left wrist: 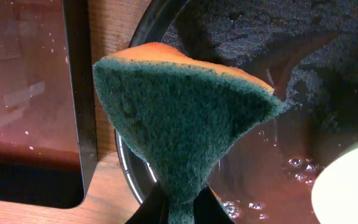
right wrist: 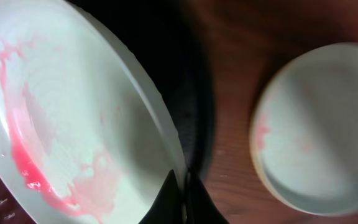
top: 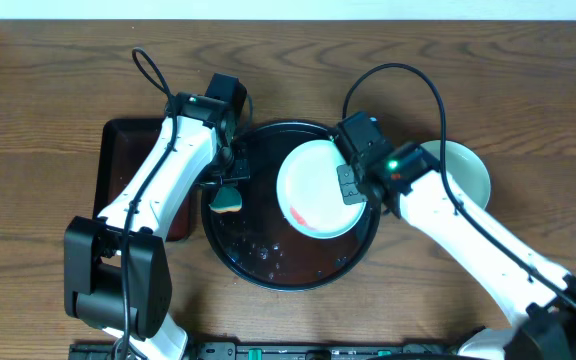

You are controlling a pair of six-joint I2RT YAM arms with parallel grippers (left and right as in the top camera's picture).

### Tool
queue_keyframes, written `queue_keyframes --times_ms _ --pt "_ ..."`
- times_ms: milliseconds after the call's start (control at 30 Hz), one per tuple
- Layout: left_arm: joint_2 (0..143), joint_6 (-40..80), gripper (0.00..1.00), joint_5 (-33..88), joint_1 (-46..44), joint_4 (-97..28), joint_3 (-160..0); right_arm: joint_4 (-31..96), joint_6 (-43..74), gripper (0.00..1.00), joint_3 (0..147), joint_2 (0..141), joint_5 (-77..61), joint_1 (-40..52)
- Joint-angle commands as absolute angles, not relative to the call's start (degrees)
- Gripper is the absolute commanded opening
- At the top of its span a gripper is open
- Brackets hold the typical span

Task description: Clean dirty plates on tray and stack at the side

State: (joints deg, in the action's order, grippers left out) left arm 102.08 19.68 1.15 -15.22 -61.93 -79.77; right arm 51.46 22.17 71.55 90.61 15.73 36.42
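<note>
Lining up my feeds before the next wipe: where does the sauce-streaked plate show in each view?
Overhead: streaked plate right of centre, over the round black tray, rim held by the right pincer.
Left wrist: only its pale edge, bottom-right corner, right of the sponge.
Right wrist: fills the left half, rim pinched at bottom centre.
Shared landmark: the round black tray's rim, in all three.

We see a robotics lab bench: a left arm [top: 168, 170] and a right arm [top: 468, 230] mounted at the near edge of a wood-grain desk [top: 48, 80], with a black tray [top: 268, 272], a sponge [top: 228, 198] and a sauce-smeared plate [top: 313, 185] staged between them.
</note>
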Motion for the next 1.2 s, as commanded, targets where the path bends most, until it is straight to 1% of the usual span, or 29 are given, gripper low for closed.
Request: queue_keyframes --times_ms 0,300,567,867,1167 --pt "101.2 20.1 0.08 1.1 -15.2 -62.2 -80.8 51.7 23.7 0.01 71.5 87.4 29.5 39.6" --pt "101.2 20.1 0.08 1.1 -15.2 -62.1 -80.8 51.7 23.7 0.01 71.5 85.6 54.2 50.1" --pt "101.2 20.1 0.07 1.1 -15.2 -62.1 -80.8 51.7 23.7 0.01 71.5 85.6 69.3 56.8" --pt "101.2 20.1 0.07 1.1 -15.2 -62.0 -80.8 51.7 23.7 0.01 71.5 85.6 81.0 61.2" --pt "101.2 20.1 0.07 1.1 -15.2 -62.0 -80.8 51.7 23.7 0.01 71.5 85.6 82.7 62.3"
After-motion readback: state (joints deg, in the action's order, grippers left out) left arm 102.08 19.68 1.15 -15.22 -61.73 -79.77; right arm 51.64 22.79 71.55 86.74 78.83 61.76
